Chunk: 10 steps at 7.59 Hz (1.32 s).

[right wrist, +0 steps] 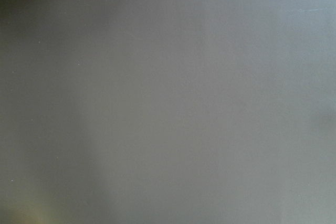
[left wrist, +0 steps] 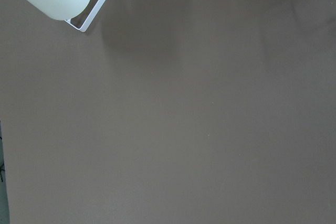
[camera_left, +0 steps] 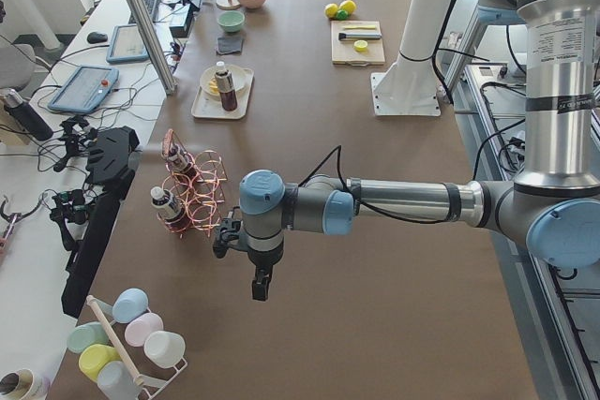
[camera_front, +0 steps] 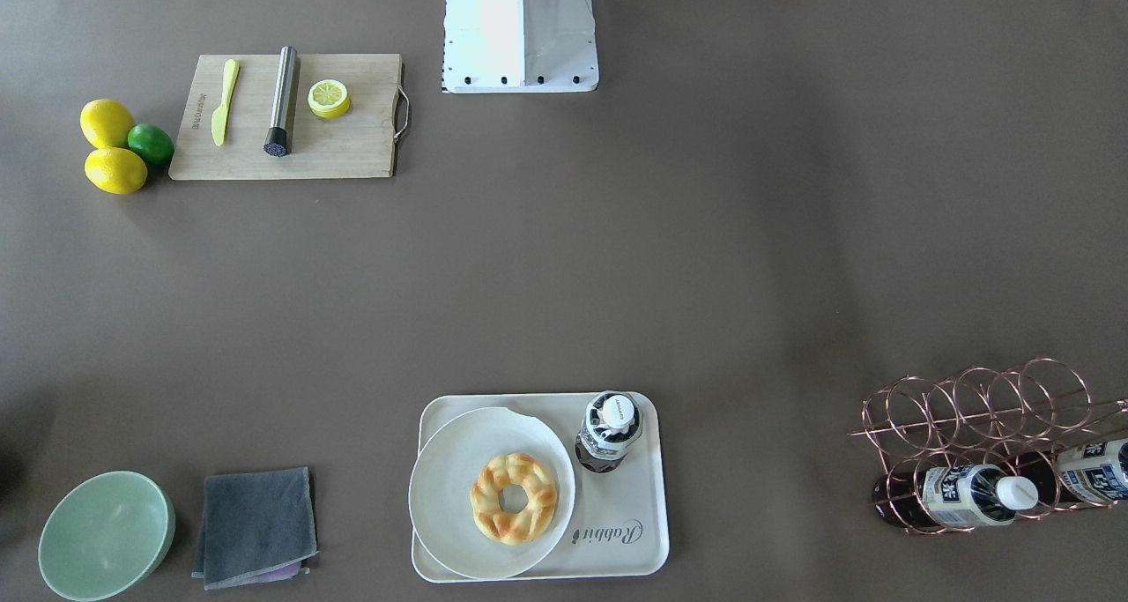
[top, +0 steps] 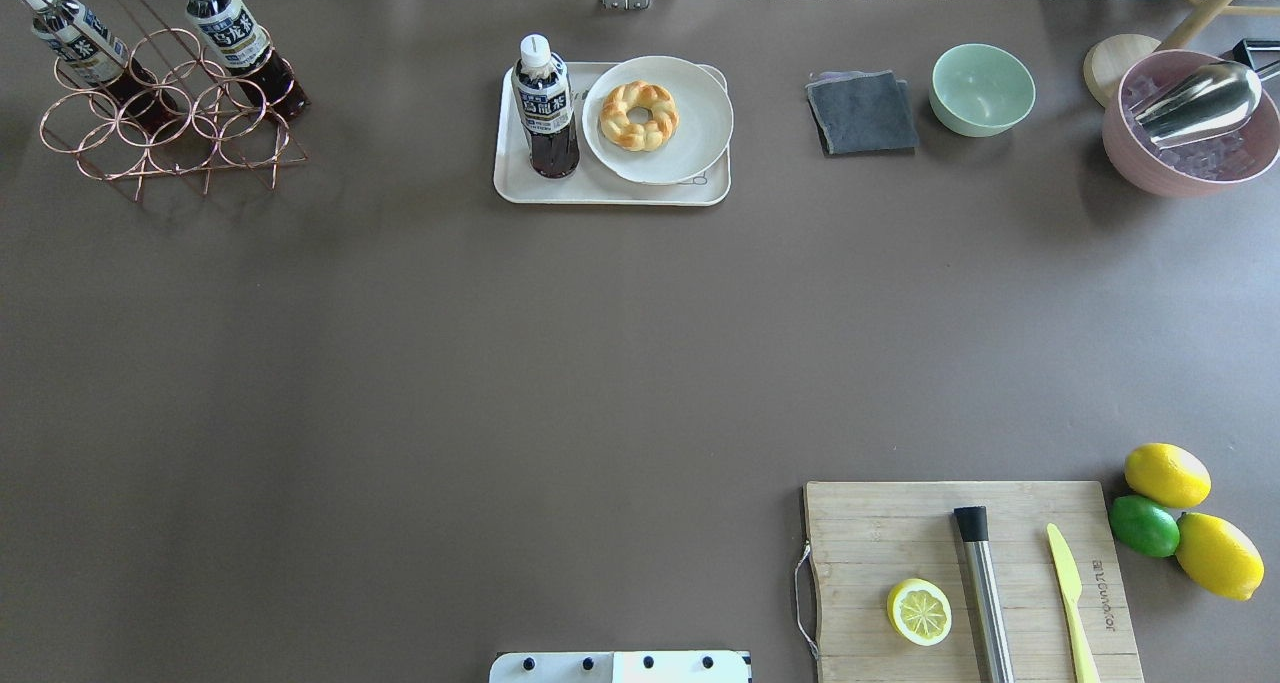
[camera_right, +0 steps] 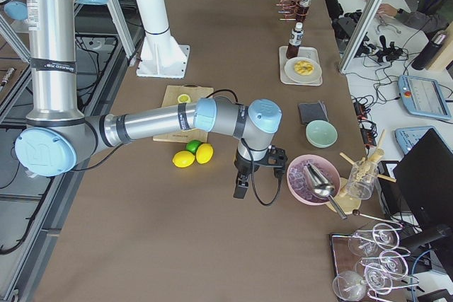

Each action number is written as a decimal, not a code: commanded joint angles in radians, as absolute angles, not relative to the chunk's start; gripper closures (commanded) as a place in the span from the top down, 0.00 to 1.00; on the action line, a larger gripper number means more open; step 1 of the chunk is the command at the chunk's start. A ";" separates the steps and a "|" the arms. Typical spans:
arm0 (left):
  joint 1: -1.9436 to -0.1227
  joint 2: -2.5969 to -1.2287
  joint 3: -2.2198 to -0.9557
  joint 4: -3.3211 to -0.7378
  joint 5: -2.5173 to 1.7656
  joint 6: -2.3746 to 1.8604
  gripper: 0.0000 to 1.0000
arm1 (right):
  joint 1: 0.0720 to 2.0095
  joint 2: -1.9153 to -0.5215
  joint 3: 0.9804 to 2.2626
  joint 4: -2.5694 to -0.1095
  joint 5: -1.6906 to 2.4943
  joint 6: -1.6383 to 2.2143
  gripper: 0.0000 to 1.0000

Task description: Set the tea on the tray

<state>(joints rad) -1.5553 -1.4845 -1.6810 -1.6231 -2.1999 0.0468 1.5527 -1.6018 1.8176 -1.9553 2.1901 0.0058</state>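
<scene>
One tea bottle (camera_front: 608, 430) stands upright on the cream tray (camera_front: 617, 509), beside a round white plate (camera_front: 449, 461) with a braided donut (camera_front: 514, 498). In the overhead view the bottle (top: 545, 113) stands on the tray's (top: 515, 185) left part. Two more identical bottles (top: 235, 38) (top: 70, 48) lie in a copper wire rack (top: 170, 128). My left gripper (camera_left: 261, 286) shows only in the exterior left view, above bare table near the rack, far from the tray. My right gripper (camera_right: 241, 189) shows only in the exterior right view. I cannot tell if either is open.
A wooden cutting board (top: 900, 523) holds a lemon half (top: 919, 611), a steel tool (top: 982, 588) and a yellow knife (top: 1068, 588). Lemons (top: 1166, 474) and a lime (top: 1144, 525) lie beside it. A green bowl (top: 982, 88), grey cloth (top: 862, 113) and pink ice bowl (top: 1190, 128) stand at the far edge.
</scene>
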 commanded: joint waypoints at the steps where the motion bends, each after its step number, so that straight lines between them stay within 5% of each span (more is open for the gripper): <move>1: -1.554 -1.485 -1.674 -1.624 -2.198 0.044 0.98 | 1.597 -1.635 1.764 -1.871 2.213 -0.072 1.00; 4: -1.552 -1.483 -1.678 -1.621 -2.200 0.044 0.98 | 1.597 -1.651 1.643 -1.662 2.215 -0.069 1.00; 10: -1.552 -1.483 -1.678 -1.623 -2.200 0.044 0.98 | 1.582 -1.651 1.641 -1.655 2.217 -0.071 1.00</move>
<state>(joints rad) -1.5529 -1.4833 -1.6782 -1.6226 -2.1997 0.0445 1.5845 -1.6505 1.6423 -1.6558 2.2158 -0.0706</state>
